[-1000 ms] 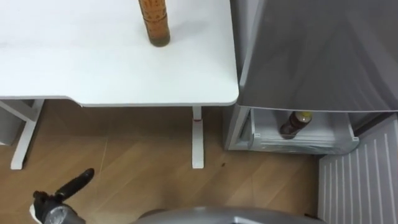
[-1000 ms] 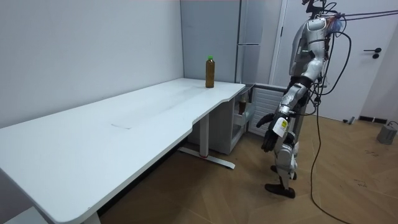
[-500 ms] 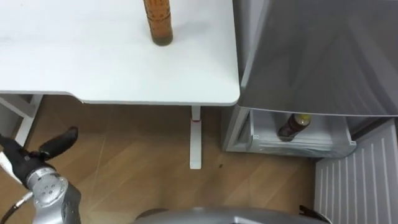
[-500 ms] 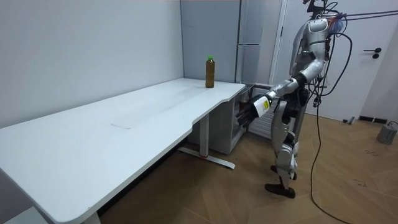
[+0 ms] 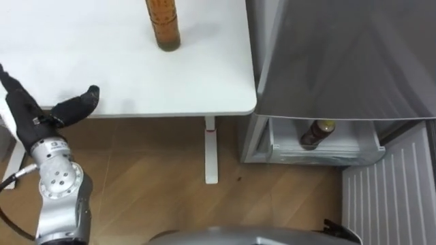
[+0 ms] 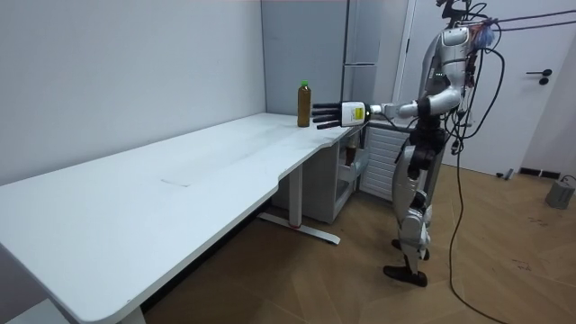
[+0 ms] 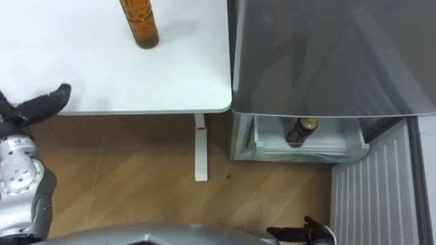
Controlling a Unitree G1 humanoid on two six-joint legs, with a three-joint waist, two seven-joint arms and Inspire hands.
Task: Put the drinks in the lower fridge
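An amber drink bottle [image 5: 163, 24] with a green cap [image 6: 304, 83] stands upright on the white table [image 5: 102, 68], near its right end. My left hand [image 5: 30, 112] is open with its fingers straight. It hovers over the table's front edge, left of the bottle and well short of it in the eye views. A second dark bottle [image 5: 313, 133] with a yellow cap stands in the open lower fridge drawer [image 5: 320, 148]. A bit of my right hand [image 7: 303, 235] shows at the bottom edge.
The grey fridge [image 5: 340, 61] stands right against the table's right end. Its ribbed white lower door [image 5: 388, 197] is swung open on the right. A white table leg [image 5: 211, 150] stands on the wooden floor. I stand in front of the fridge.
My left arm has swung up from low beside my body to table height, reaching out toward the bottle on the table. Both bottles stayed where they were.
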